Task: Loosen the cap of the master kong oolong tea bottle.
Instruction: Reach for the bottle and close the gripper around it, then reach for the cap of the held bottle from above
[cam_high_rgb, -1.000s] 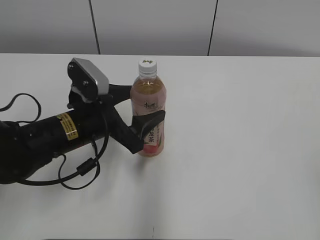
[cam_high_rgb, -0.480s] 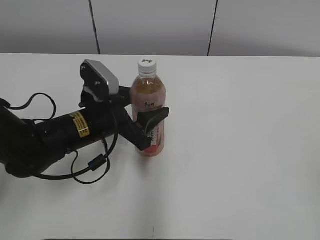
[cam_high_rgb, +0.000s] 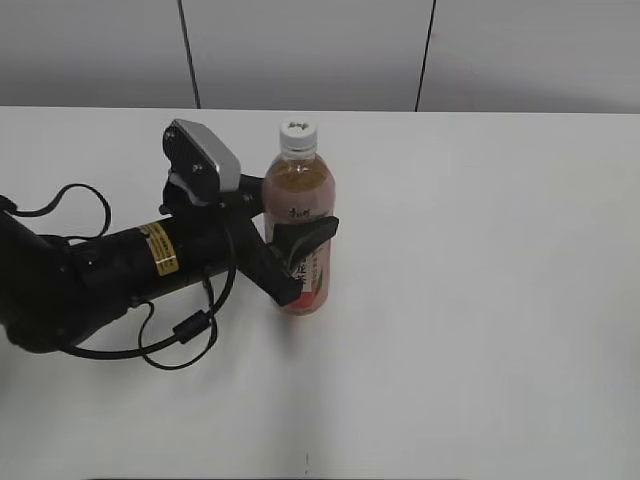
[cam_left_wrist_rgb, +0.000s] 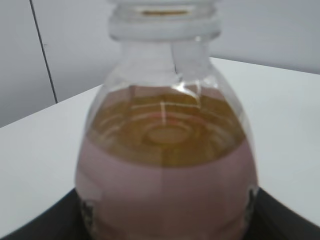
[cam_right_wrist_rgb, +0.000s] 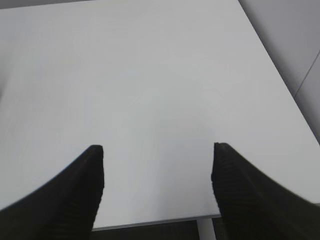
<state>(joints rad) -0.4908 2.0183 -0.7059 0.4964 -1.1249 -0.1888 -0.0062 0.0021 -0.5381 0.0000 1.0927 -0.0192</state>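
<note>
The master kong oolong tea bottle (cam_high_rgb: 298, 215) stands upright on the white table, left of centre, with its white cap (cam_high_rgb: 298, 134) on top. My left gripper (cam_high_rgb: 292, 240) reaches in from the left and is shut on the bottle's middle, one black finger across its front. In the left wrist view the bottle (cam_left_wrist_rgb: 167, 165) fills the frame, with black fingers at both lower sides; its cap is cut off at the top edge. My right gripper (cam_right_wrist_rgb: 157, 170) is open and empty above bare table; it does not show in the exterior view.
The left arm's black body and loose cables (cam_high_rgb: 170, 335) lie across the table's left side. A grey wall with dark seams (cam_high_rgb: 428, 55) runs behind the table. The right wrist view shows the table's edge (cam_right_wrist_rgb: 150, 222) below the fingers.
The left arm moved right toward the bottle and its fingers closed in on the bottle's middle. Over the last half second the left gripper closed on the bottle.
</note>
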